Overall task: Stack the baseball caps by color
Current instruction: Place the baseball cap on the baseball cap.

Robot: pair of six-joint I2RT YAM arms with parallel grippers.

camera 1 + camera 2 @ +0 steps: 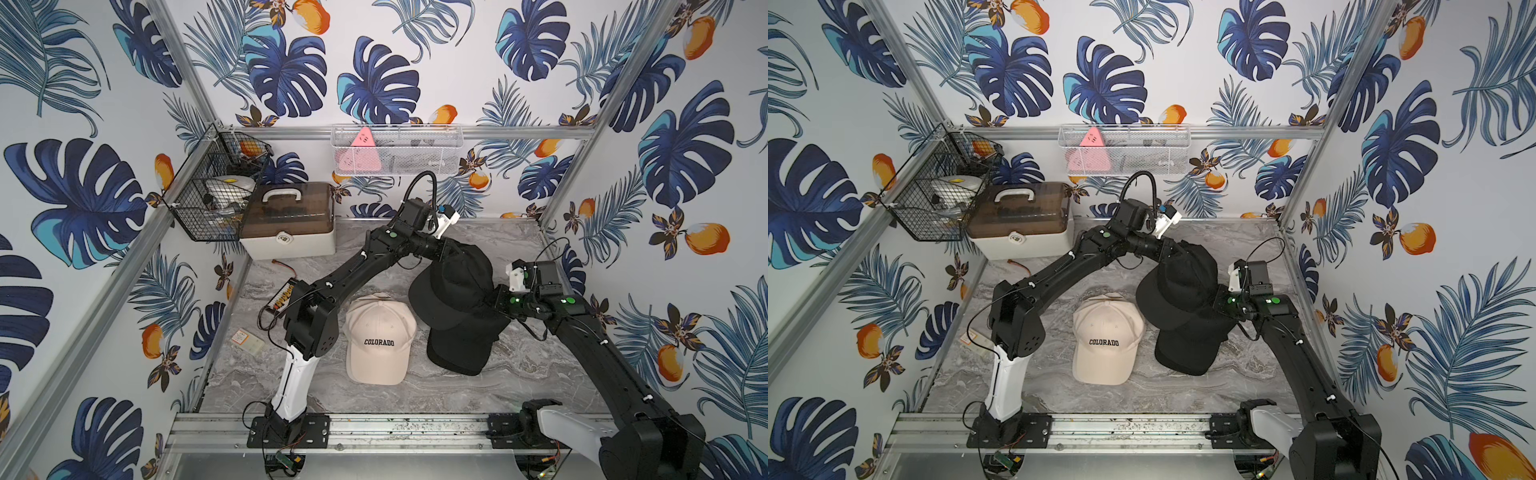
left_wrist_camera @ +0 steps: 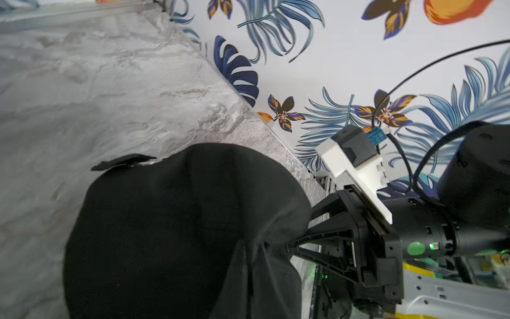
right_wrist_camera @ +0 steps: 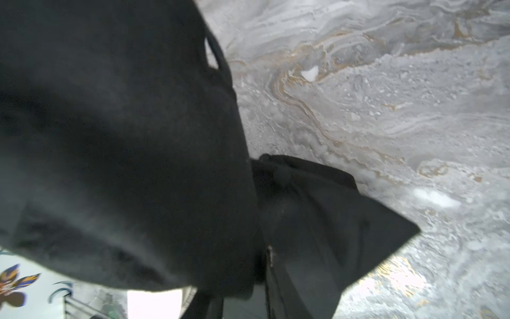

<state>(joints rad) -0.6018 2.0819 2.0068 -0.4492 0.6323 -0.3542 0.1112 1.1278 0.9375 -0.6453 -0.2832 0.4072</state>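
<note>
Right jaws stand part open at the side of a black fabric baseball cap (image 1: 453,286). In the left wrist view their black fingers (image 2: 325,237) stand at a gathered fold of its cloth. Left jaws hold the far end of the same cap's crown. They are closed, on that cap's rear as far as the top views show. The cap hangs raised between the two arms, above the right half of the desk.

Nearest on the grey marbled desk (image 1: 457,399) lies a cream fabric baseball cap (image 1: 380,336) with black "COLORADO" lettering. Its brim points toward the front edge, and it sits just right of the left arm's white lower link. Whether other caps lie under it cannot be told. Just beside it, to the right, sits a pile of black fabric caps (image 1: 459,357), directly beneath the raised one and partly covered by it.

Farther back on the left stands a white plastic case with a brown see-through lid (image 1: 286,224), beside a black wire basket (image 1: 208,199) in the corner. A white mesh basket (image 1: 397,151) hangs on the back wall.
</note>
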